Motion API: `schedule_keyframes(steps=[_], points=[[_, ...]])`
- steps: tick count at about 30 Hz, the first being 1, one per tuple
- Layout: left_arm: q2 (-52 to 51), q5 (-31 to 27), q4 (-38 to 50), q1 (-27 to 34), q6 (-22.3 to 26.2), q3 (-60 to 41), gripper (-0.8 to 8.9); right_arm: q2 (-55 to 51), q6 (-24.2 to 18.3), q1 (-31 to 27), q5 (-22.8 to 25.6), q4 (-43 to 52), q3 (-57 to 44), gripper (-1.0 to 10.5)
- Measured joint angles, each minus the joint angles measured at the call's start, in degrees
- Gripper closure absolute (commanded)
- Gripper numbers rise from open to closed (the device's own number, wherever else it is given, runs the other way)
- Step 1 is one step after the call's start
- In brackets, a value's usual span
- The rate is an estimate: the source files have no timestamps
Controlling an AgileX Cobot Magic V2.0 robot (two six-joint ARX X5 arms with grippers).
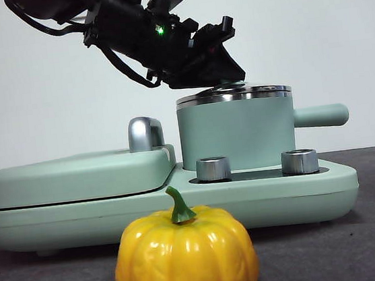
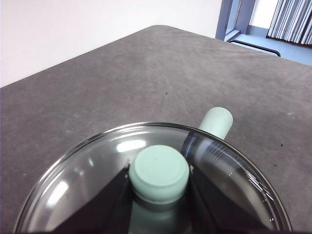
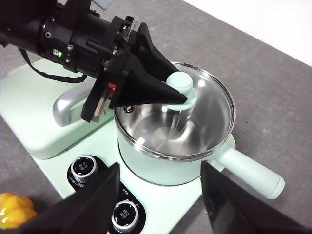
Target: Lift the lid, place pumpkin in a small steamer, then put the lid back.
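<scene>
Left tool clamped on the lid's knob
The glass lid sat on the small steamer; right tool gaped empty above

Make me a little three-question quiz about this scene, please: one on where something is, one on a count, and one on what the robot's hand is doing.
1. Where is the pumpkin?
A. Inside the small steamer
B. On the table in front of the cooker
C. In a robot hand

2. How many round control knobs does the cooker have?
A. One
B. Two
C. Four

3. What is the left hand doing?
A. Closed on the lid's green knob
B. Hanging open, far from the lid
C. Holding the side handle

Answers:
1 B: the front view shows it sitting on the dark tabletop, nearer the camera than the cooker.
2 B: two knobs sit side by side below the small steamer.
3 A: the left wrist view shows both fingers pressed against the knob of the lid, which is on the pot.
</scene>
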Motion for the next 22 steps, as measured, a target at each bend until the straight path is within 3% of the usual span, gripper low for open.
schedule_keyframes(steps=[17, 22], points=[[-5.25, -0.04, -0.74, 0.0, -0.26, 0.0, 7.98, 0.0, 0.0, 0.0, 0.0, 0.0, 0.0, 6.8], [-8.46, -0.04, -6.84, 0.15, -0.26, 0.0, 7.98, 0.0, 0.0, 0.0, 0.0, 0.0, 0.0, 6.8]])
